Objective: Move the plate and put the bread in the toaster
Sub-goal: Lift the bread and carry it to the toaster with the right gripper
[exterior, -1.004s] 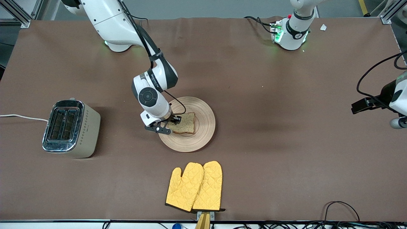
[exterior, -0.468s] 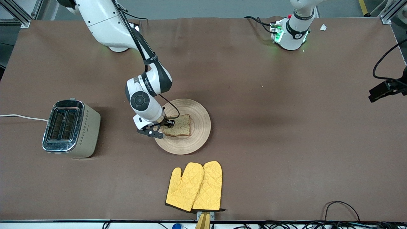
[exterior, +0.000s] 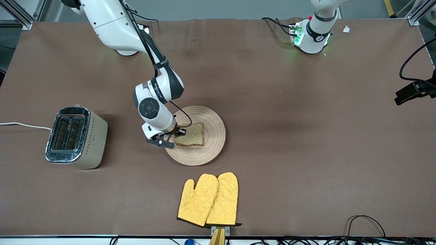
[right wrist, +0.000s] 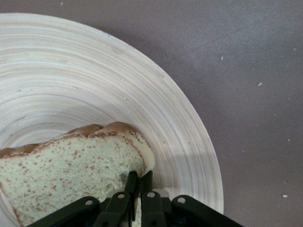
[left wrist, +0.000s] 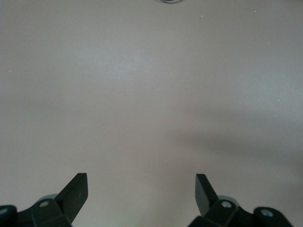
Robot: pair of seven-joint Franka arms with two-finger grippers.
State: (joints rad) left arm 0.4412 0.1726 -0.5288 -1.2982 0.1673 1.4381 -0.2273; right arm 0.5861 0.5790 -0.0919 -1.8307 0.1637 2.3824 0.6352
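The round wooden plate (exterior: 212, 144) lies mid-table with the speckled slice of bread (exterior: 191, 134) on it. My right gripper (exterior: 175, 134) is low over the plate's edge toward the right arm's end. In the right wrist view the right gripper (right wrist: 140, 177) is shut on the crust corner of the bread (right wrist: 71, 165), which lies flat on the plate (right wrist: 94, 85). The cream toaster (exterior: 76, 136) stands toward the right arm's end of the table, slots up. My left gripper (left wrist: 142, 182) hangs open over bare table, holding nothing.
A pair of yellow oven mitts (exterior: 208, 199) lies nearer the front camera than the plate. The toaster's white cord (exterior: 24, 125) runs off the table's end. The brown cover (exterior: 306, 153) spreads toward the left arm's end.
The plate and bread slid a little toward the toaster and the front camera with my right gripper, whose jaws then closed on the bread's corner. The left arm drew back toward the table's end.
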